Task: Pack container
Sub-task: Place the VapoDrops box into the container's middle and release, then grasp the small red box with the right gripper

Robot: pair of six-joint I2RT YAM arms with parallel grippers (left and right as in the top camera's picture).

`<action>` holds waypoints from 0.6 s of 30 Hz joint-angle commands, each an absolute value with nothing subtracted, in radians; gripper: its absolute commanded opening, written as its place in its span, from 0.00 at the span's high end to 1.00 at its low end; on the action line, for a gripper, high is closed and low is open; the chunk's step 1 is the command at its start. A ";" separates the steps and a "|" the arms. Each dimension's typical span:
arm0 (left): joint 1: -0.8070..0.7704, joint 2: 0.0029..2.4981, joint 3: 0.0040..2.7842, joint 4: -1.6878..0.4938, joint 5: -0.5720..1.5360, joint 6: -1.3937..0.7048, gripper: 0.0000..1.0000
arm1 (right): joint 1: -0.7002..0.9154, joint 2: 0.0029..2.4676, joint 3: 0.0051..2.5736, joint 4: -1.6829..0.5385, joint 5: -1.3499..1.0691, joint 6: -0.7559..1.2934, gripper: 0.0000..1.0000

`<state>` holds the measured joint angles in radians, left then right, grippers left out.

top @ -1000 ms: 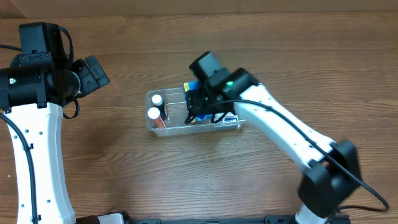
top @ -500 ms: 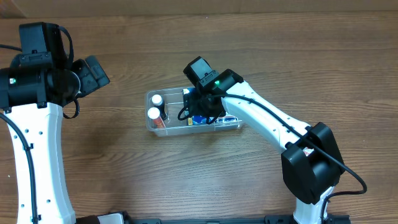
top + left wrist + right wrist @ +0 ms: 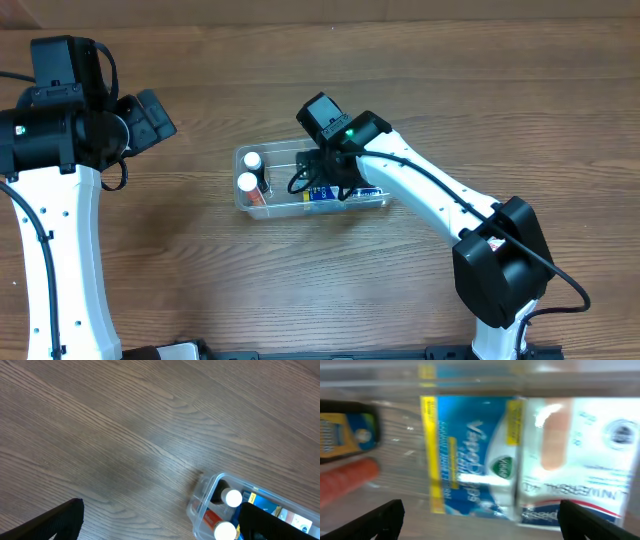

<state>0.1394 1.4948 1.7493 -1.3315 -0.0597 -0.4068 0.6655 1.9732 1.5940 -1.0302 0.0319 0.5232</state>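
The clear container [image 3: 241,203] lies mid-table. Two white-capped bottles [image 3: 247,182] stand at its left end. A blue box with yellow stripes [image 3: 320,194] lies flat in its middle, and a white box [image 3: 371,188] lies beside it on the right. My right gripper [image 3: 322,180] hovers just above the blue box [image 3: 470,455], open, with both fingertips [image 3: 385,519] wide apart and nothing between them. The white box [image 3: 575,455] touches the blue one. My left gripper [image 3: 152,115] is off to the left, open and empty; its wrist view catches the container's corner [image 3: 202,492].
A dark bottle with a yellow label [image 3: 345,430] and an orange-red one [image 3: 347,477] lie at the left of the right wrist view. Bare wooden table [image 3: 180,270] surrounds the container.
My right gripper came down into the container with the blue box and opened; the box now lies flat inside, free of the fingers. The left arm has not moved.
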 commanded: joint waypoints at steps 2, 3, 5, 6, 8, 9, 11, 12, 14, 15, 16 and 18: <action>0.144 1.501 1.762 -1.333 -0.059 -0.369 0.00 | 0.581 1.782 1.672 -1.079 0.164 0.527 0.00; 0.144 1.501 1.762 -1.333 -0.059 -0.369 0.00 | 0.500 1.692 1.676 -1.097 0.165 0.558 0.00; 0.144 1.501 1.762 -1.332 -0.059 -0.369 0.00 | 0.389 1.614 1.675 -1.142 0.165 0.601 0.00; 0.144 1.501 1.762 -1.332 -0.059 -0.365 0.00 | 0.331 1.585 1.675 -1.171 0.164 0.612 0.00; 0.144 1.501 1.762 -1.332 -0.059 -0.361 0.00 | 0.196 1.539 1.675 -1.248 0.145 0.612 0.00; 0.144 1.501 1.762 -1.331 -0.059 -0.361 0.00 | 0.128 1.528 1.674 -1.295 0.128 0.588 0.00; 0.144 1.501 1.762 -1.330 -0.059 -0.361 0.00 | 0.028 1.515 1.658 -1.381 0.082 0.533 0.00; 0.144 1.501 1.762 -1.330 -0.059 -0.361 0.00 | -0.015 1.505 1.636 -1.420 0.052 0.514 0.00; 0.144 1.501 1.762 -1.330 -0.059 -0.361 0.00 | -0.073 1.457 1.558 -1.449 0.003 0.481 0.00; 0.144 1.501 1.762 -1.330 -0.059 -0.361 0.00 | -0.088 1.420 1.506 -1.437 -0.002 0.482 0.00; 0.144 1.501 1.762 -1.330 -0.059 -0.361 0.00 | -0.096 1.383 1.456 -1.419 -0.003 0.484 0.00; 0.144 1.501 1.762 -1.327 -0.059 -0.362 0.00 | -0.109 1.287 1.293 -1.349 -0.002 0.498 0.00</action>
